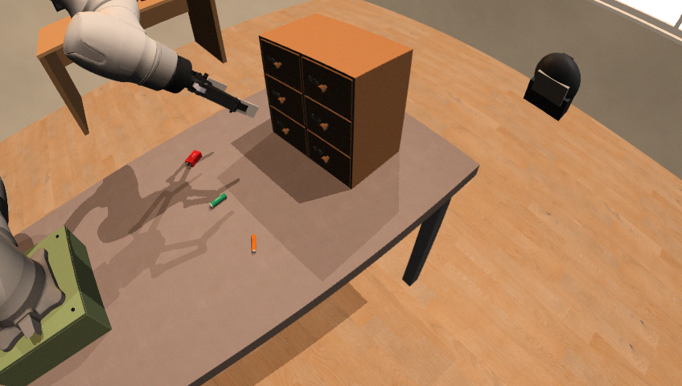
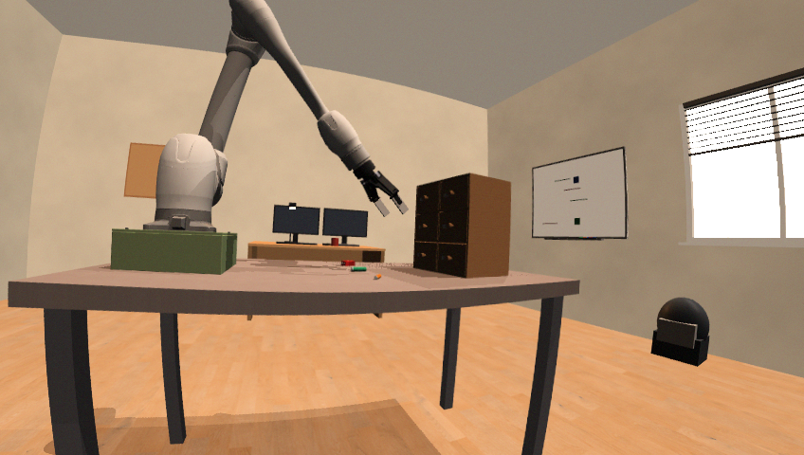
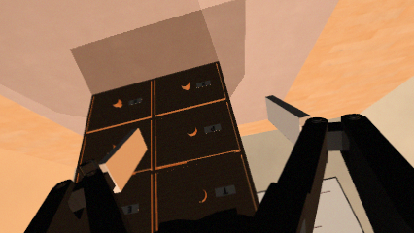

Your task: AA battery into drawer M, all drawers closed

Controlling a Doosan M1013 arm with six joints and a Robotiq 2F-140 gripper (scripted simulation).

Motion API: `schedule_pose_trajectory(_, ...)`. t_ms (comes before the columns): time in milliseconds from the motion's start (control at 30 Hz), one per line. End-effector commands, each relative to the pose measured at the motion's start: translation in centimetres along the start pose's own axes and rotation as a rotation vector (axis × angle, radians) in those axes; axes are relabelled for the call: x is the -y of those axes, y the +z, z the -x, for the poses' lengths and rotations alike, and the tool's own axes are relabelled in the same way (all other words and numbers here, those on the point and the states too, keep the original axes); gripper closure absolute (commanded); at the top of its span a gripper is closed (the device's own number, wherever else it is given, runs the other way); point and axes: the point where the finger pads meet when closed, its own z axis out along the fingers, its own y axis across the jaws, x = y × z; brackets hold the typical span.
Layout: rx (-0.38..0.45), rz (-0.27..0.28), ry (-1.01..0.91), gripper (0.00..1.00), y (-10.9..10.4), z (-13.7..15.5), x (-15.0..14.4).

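Observation:
The brown chest (image 1: 378,114) (image 2: 488,225) (image 3: 170,126) stands upright on the table, its six dark drawers in two columns, all pushed in. Each has a knob and a small label; I cannot surely read an M. A green cylindrical battery (image 1: 218,200) (image 2: 358,268) and a thinner orange one (image 1: 253,243) (image 2: 377,277) lie on the table in front of the chest. The frames do not show clearly which is the AA. My gripper (image 1: 237,99) (image 2: 393,209) (image 3: 203,123) is open and empty, in the air before the chest's drawer front, tilted down toward it.
A red block-shaped battery (image 1: 193,158) (image 2: 348,263) lies on the table (image 1: 167,315) (image 2: 282,301), farther back than the green one. The arm stands on a green base box (image 1: 97,313) (image 2: 169,250) at the table's other end. The chest is near the table's right end.

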Motion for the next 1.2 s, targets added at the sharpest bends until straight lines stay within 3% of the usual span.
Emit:
schedule_pose_trajectory(0,0.012,0.032,-0.002,0.0,0.2,-0.6,-0.3)
schedule_pose_trajectory(333,0.053,0.023,-0.002,0.0,0.7,-0.4,0.0)
schedule_pose_trajectory(900,0.308,0.022,0.001,0.0,3.7,-0.2,0.0)
schedule_pose_trajectory(1167,0.377,0.022,0.002,0.0,4.5,-0.2,0.0)
